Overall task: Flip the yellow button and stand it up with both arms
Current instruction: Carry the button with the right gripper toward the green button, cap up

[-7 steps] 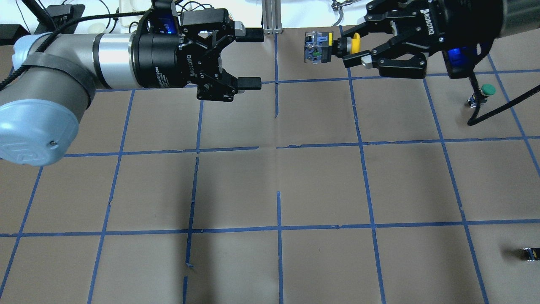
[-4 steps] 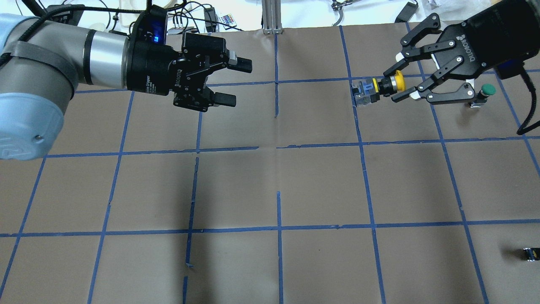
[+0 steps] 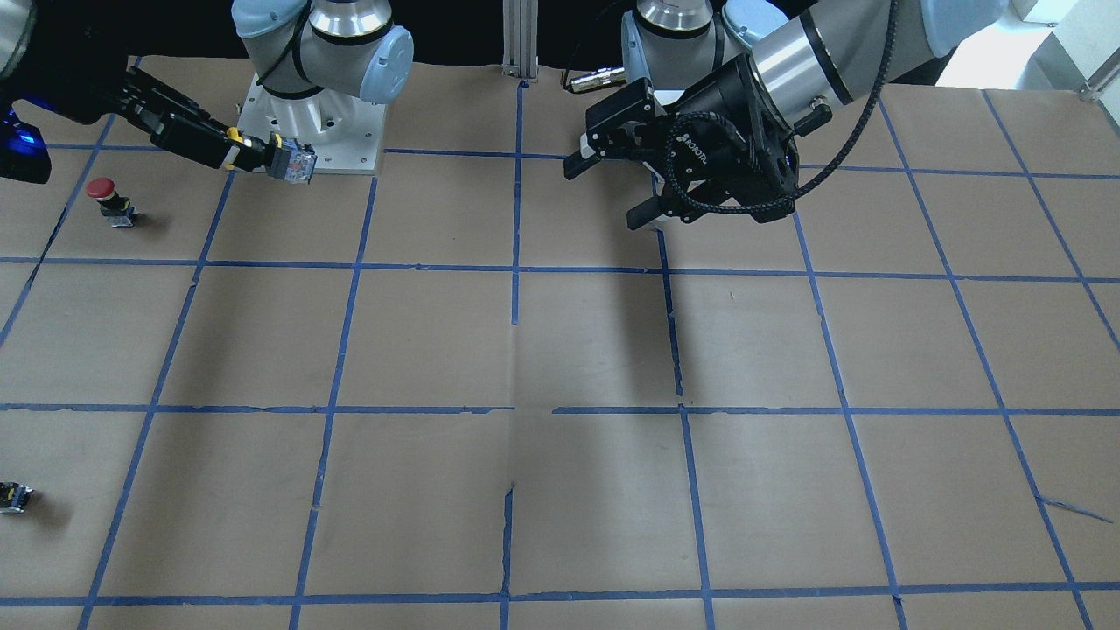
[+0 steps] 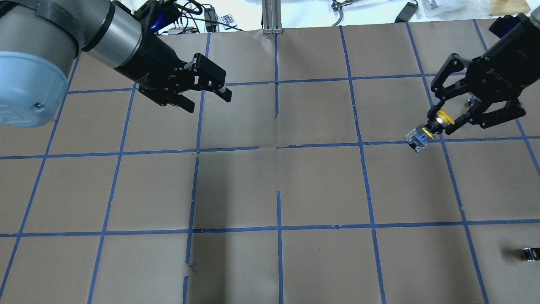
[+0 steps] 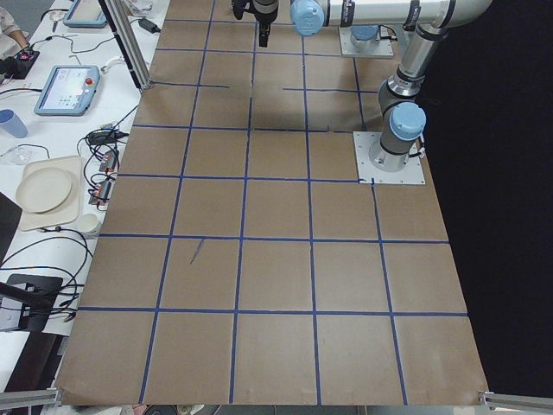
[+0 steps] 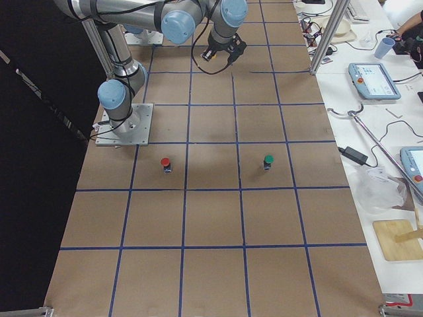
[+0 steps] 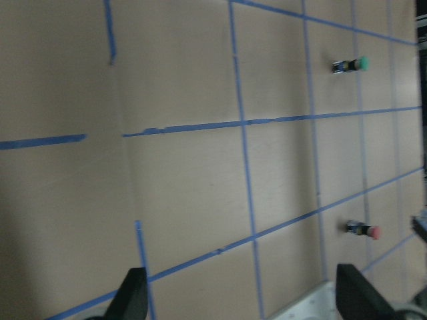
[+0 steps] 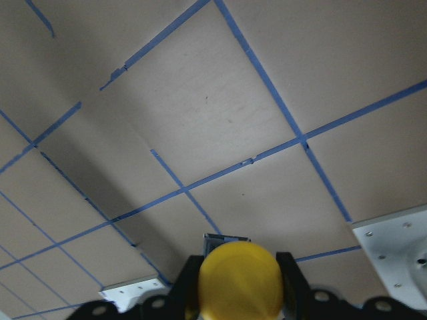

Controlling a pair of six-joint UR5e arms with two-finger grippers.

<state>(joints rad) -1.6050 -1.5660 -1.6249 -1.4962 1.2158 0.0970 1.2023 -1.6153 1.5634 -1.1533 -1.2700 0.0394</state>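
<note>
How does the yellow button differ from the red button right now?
The yellow button is clamped in the right gripper, fingers closed near its cap; the red button stands free on the table. The yellow button is tilted, switch body pointing out past the fingertips; the red button sits upright, cap on top. Caps differ: yellow against red. Both are small mushroom-head buttons on dark switch bodies.

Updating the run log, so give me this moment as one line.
right gripper: shut on yellow button, gripped at cap | left gripper: open, empty | yellow button: not yet stood
</note>
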